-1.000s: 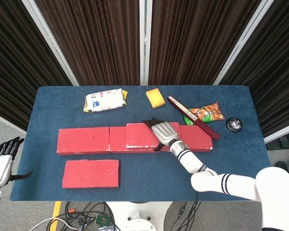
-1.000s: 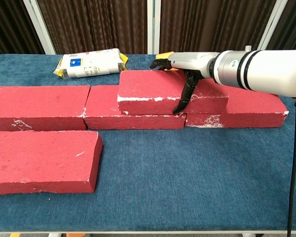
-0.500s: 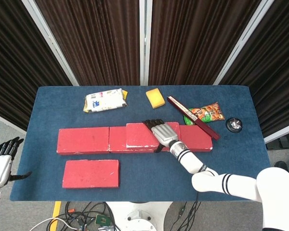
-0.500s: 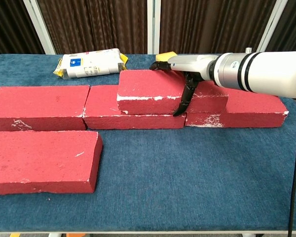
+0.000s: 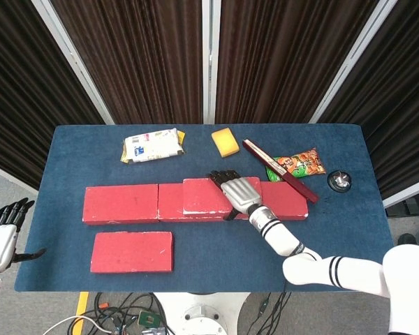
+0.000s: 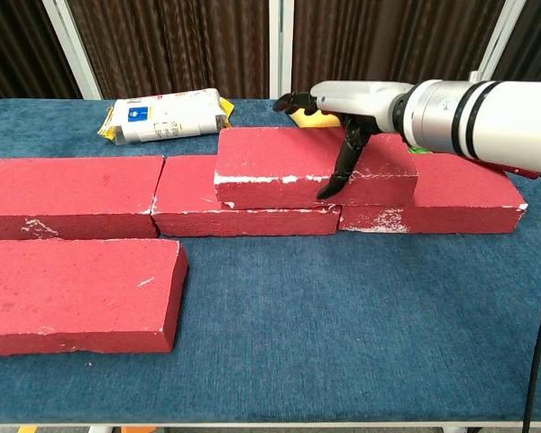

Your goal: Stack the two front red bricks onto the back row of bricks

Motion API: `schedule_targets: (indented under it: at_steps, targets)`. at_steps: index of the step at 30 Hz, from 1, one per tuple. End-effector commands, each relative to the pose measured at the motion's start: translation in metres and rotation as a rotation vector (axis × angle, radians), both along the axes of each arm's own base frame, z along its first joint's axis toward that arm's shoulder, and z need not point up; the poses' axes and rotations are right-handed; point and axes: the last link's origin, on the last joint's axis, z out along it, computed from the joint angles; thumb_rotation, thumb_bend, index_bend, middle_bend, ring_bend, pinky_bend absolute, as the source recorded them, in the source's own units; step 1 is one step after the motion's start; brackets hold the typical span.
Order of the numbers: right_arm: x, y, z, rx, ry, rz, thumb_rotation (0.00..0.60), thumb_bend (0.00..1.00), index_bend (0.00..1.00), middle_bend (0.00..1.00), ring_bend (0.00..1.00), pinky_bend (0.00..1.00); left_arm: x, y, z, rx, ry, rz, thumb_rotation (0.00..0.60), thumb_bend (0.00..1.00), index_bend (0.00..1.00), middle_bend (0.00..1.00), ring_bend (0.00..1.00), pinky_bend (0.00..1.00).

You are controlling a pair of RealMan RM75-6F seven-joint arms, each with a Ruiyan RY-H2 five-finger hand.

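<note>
Stacked brick (image 6: 288, 165) under right hand (image 6: 347, 106); thumb hangs down its front.

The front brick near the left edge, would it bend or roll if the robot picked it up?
Probably neither. The front brick looks like a thick, flat block with chipped edges, so likely stiff and a bit crumbly. Its broad flat faces shouldn't roll. It may be heavy, so one hand might struggle to lift it.

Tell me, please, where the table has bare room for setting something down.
The blue table is free at the front, right of the front brick, under the right forearm. The back row and stacked brick with the right hand are crowded, as is the snack packet corner.
</note>
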Motion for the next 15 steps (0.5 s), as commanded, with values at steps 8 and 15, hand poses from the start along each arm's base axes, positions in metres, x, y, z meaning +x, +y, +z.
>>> schedule_targets:
  at_steps: [8,15]
  targets:
    - [-0.006,0.017,0.063,-0.152,-0.033,0.069,0.6,0.0,0.0,0.0,0.0,0.0,0.019,-0.001,-0.01,-0.057,0.009,-0.05,0.6,0.0,0.07,0.0,0.0,0.0]
    - [-0.031,0.036,0.112,-0.254,-0.061,0.052,0.6,0.0,0.0,0.0,0.0,0.0,0.042,-0.006,-0.027,-0.126,0.012,-0.102,0.6,0.0,0.07,0.0,0.0,0.0]
